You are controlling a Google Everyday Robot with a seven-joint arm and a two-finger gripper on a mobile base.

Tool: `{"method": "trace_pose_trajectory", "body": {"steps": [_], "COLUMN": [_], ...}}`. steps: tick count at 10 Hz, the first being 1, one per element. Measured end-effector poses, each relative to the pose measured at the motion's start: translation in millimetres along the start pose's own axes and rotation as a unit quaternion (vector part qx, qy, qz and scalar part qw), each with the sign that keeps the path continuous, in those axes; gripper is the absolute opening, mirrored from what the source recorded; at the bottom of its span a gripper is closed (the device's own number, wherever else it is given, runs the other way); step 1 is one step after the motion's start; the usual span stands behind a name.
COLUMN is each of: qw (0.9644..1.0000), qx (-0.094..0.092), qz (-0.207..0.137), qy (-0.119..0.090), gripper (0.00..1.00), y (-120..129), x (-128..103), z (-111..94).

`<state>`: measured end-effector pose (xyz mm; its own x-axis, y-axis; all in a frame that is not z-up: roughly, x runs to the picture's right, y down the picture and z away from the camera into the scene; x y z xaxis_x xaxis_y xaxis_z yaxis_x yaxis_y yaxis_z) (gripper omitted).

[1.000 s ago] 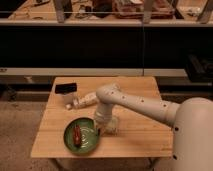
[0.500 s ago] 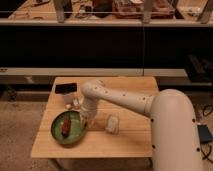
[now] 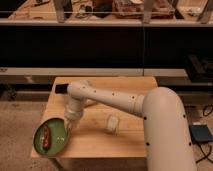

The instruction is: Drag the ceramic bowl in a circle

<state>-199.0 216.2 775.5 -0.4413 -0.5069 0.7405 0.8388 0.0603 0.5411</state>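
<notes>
The ceramic bowl (image 3: 56,133) is a shallow green dish with a dark rim, lying at the front-left corner of the wooden table (image 3: 95,142). A small red-brown item (image 3: 46,137) lies in its left half. My gripper (image 3: 68,123) reaches down from the white arm (image 3: 115,100) and is shut on the bowl's right rim. The bowl's left edge is level with the table's left edge.
A small pale block (image 3: 112,124) lies on the table to the right of the gripper. A dark flat object (image 3: 61,88) sits at the table's back-left corner. Dark shelving stands behind the table, and the floor is speckled.
The bowl has slid with the gripper from the table's front middle to its front-left corner. The arm has swung left and now stretches across the table.
</notes>
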Motion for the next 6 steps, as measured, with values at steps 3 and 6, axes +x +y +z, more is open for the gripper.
{"method": "trace_pose_trajectory", "body": {"steps": [3,6], "qw": [0.9992,0.9986], "qx": [-0.006,-0.019], "qz": [-0.015,0.029], "qy": [-0.036,-0.039], "gripper": [0.00,0.00], "y": [15,55], "x": [-44,-69], "z": [12,6]}}
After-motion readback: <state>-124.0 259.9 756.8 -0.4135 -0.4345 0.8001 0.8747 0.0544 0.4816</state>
